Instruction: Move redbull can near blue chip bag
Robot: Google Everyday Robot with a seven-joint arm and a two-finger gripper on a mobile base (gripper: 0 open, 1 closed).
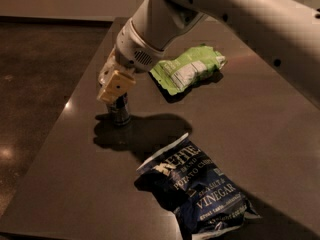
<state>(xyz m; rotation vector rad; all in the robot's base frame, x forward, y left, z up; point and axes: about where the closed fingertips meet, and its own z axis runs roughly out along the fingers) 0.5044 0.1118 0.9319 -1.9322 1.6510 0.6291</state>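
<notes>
The pincer [114,91] is held low over the left part of the dark surface [265,134], right on top of the redbull can [120,113]. Whether it is apart or clamped on the can cannot be told. The can is stood upright, with its top hidden. The blue chip bag [197,191] is laid nearer the front, apart from the can. A green bag [187,69] is laid farther back.

The crinkled dark navy chip bag with white edges [200,191] carries white lettering: "Kettle", "Potato Chips" and, lower down, "Vinegar". Print on the light green bag [187,69] is unreadable. The gripper [114,95] hangs over the slim metal can [120,114], whose markings cannot be read.
</notes>
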